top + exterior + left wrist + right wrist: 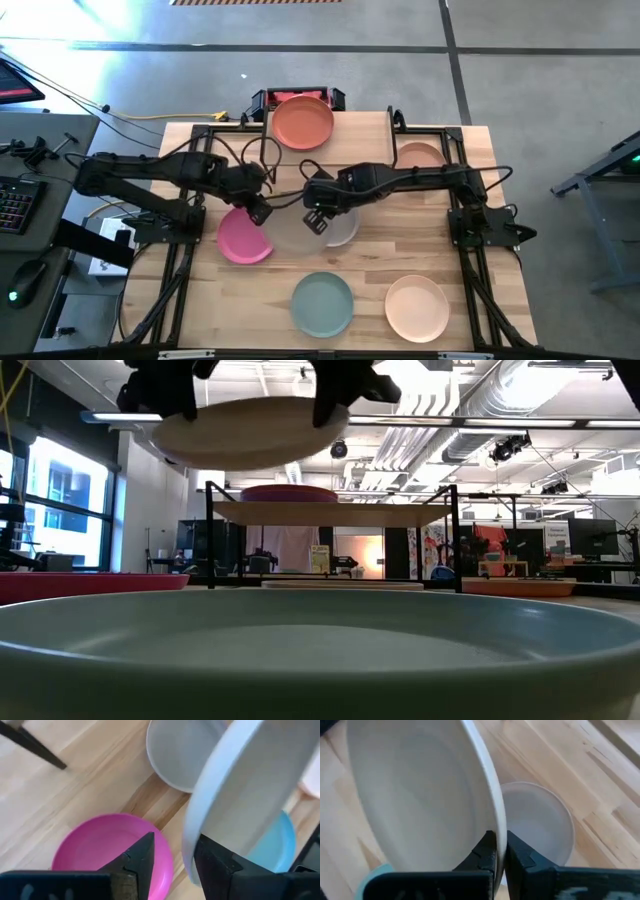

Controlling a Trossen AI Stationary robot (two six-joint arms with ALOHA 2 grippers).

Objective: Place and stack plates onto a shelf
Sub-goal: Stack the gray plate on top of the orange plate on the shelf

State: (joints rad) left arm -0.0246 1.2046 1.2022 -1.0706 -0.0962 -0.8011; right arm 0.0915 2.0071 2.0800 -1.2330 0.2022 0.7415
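Note:
A cream plate [290, 232] hangs level above the table's middle, between my two grippers. My right gripper [500, 837] is shut on its right-hand rim. My left gripper [175, 845] is open at the plate's left-hand rim [189, 855], which stands in the gap close to one finger. On the table under them lie a grey plate [343, 232] and a pink plate [240, 240]. At the table's far side the shelf [330, 513] carries a terracotta plate [303, 122] on its top. My right gripper pinches the cream plate's rim [497, 820] between its two fingers, one on the hollow upper face and one on the underside. The fingers slant down from the table's right side. The plate [250, 432] hangs about level, clear of the table. My left gripper: whether a finger [215, 865] touches the rim, I cannot tell.
A teal plate [322, 304] and a peach plate [417, 308] lie near the table's front edge. Another brownish plate [420, 155] lies at the far right, beside the shelf and partly under my right arm. Black frame rails run along the table's left and right sides.

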